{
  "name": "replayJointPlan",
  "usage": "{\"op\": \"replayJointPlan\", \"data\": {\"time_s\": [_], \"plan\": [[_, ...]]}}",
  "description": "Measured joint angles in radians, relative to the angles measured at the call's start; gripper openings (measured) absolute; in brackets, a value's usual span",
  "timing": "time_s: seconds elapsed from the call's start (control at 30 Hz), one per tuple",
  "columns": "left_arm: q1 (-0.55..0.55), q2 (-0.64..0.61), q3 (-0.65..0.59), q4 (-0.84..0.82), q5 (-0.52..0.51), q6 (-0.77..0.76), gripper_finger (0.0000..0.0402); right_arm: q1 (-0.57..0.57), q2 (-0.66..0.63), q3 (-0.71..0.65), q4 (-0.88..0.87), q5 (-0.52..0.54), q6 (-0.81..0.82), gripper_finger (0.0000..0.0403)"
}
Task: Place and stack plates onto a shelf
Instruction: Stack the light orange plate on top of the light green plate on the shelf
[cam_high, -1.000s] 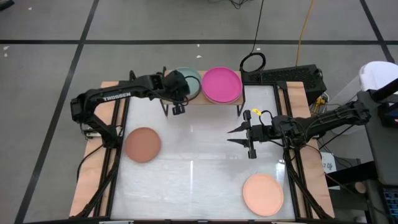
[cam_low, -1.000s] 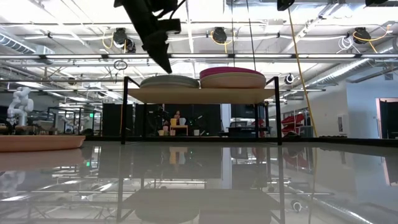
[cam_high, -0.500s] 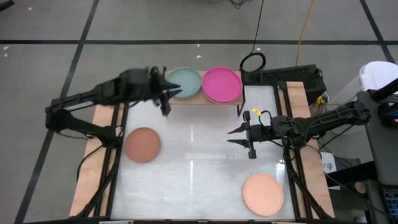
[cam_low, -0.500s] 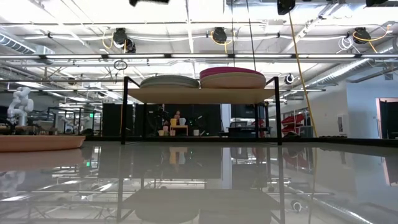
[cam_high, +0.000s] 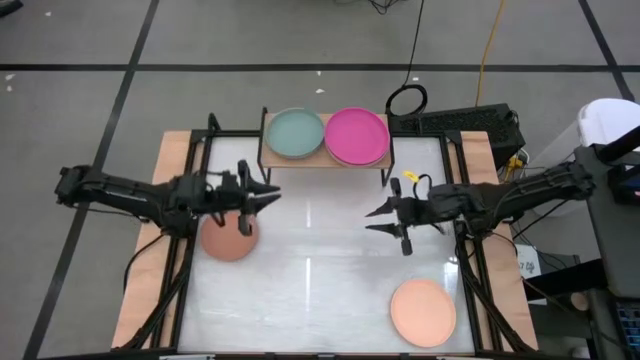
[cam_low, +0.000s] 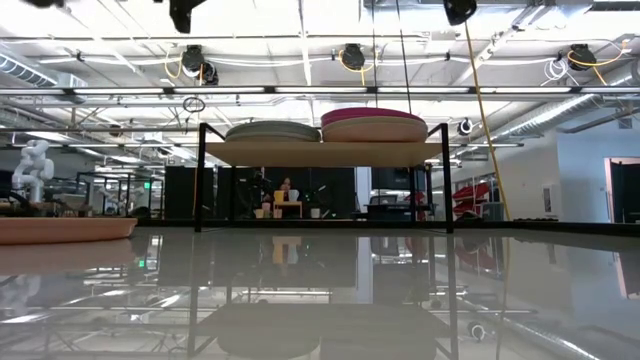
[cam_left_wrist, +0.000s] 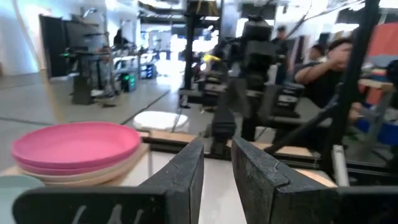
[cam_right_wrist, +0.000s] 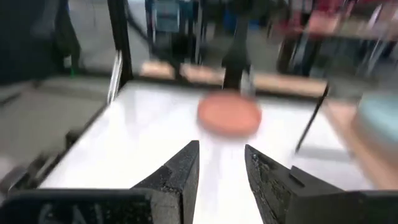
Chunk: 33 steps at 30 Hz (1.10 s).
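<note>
Left gripper (cam_high: 262, 194) hangs empty, fingers parted, over the terracotta plate (cam_high: 229, 235); right gripper (cam_high: 378, 219) waits parted mid-table. Teal plate (cam_high: 295, 133) and magenta stack (cam_high: 356, 136) sit on the shelf (cam_low: 322, 152).

Your left hand (cam_high: 262, 194) covers part of the terracotta plate (cam_high: 229, 239) from above. In the right wrist view that plate (cam_right_wrist: 229, 114) blurs, and the teal plate (cam_right_wrist: 380, 115) is cut off at the edge. You can't count the plates under the magenta plate (cam_low: 372, 115).

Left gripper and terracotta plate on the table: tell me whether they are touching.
Not touching. In the high view the left gripper overlaps the terracotta plate from above, well clear of it; the low view shows the plate's edge alone.
</note>
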Motion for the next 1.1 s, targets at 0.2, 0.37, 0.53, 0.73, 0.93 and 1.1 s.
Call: {"op": "replayJointPlan", "data": {"time_s": [0.2,0.37,0.53,0.73,0.93,1.1], "plan": [[-0.049,0.001,-0.122,0.182,-0.014,0.008,0.0088,0.029,0.097,0.176,-0.385,-0.101,0.136,0.0114],[-0.048,0.000,-0.137,0.242,-0.014,0.016,0.0088,0.109,0.171,0.180,-0.402,-0.248,0.303,0.0114],[-0.048,0.000,-0.138,0.237,-0.014,0.010,0.0088,0.224,0.266,0.132,-0.435,-0.264,0.466,0.0114],[-0.049,0.001,-0.138,0.182,-0.014,-0.027,0.0088,0.314,0.366,0.094,-0.549,-0.261,0.576,0.0114],[-0.049,0.001,-0.138,0.180,-0.014,-0.029,0.0088,0.350,0.403,0.022,-0.549,-0.261,0.615,0.0114],[-0.049,0.001,-0.138,0.181,-0.014,-0.026,0.0088,0.360,0.406,-0.039,-0.545,-0.260,0.662,0.0114]]}}
